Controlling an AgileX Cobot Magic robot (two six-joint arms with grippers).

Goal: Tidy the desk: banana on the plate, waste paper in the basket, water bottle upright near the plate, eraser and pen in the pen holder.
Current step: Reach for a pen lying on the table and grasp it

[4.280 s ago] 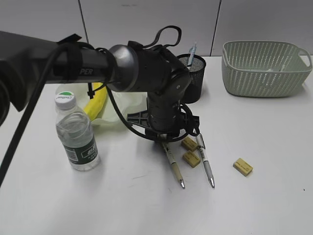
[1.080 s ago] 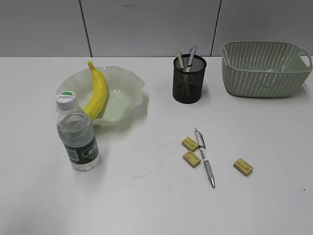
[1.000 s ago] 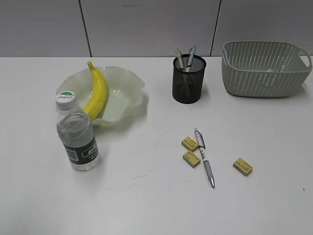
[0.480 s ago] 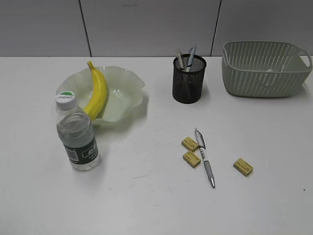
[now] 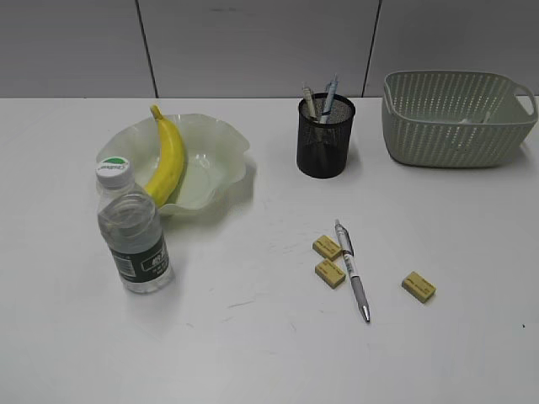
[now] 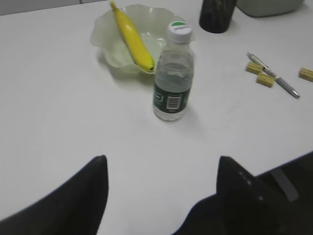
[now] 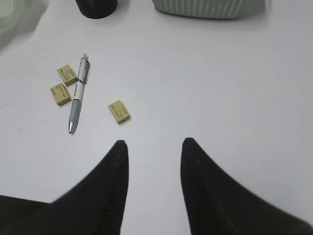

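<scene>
While the yellow curved banana (image 5: 168, 160) lies in the pale-green frosted plate with the ruffled rim (image 5: 221, 135), the clear plastic water bottle with the white cap (image 5: 133, 231) stands upright just in front of that plate on the plain white counter (image 5: 253, 345). Its dark green label carries a white barcode, seen from the left wrist; the lettering is too small to read. Further back, the black mesh pen holder (image 5: 325, 139) has two pens sticking out of it. A silver pen (image 5: 352, 270) lies on the counter with two tan erasers (image 5: 328, 260) touching or just beside its left flank, and a third tan eraser (image 5: 418, 287) sits apart to the right. Print on the erasers is not legible. The sage-green woven-look basket (image 5: 455, 118) stands at the back right, something pale inside it. Neither arm shows from outside. The left tool (image 6: 161, 196) hangs high over the near counter, spread wide and empty. The right tool (image 7: 154, 181) hovers short of the erasers, parted, gripping nothing.
</scene>
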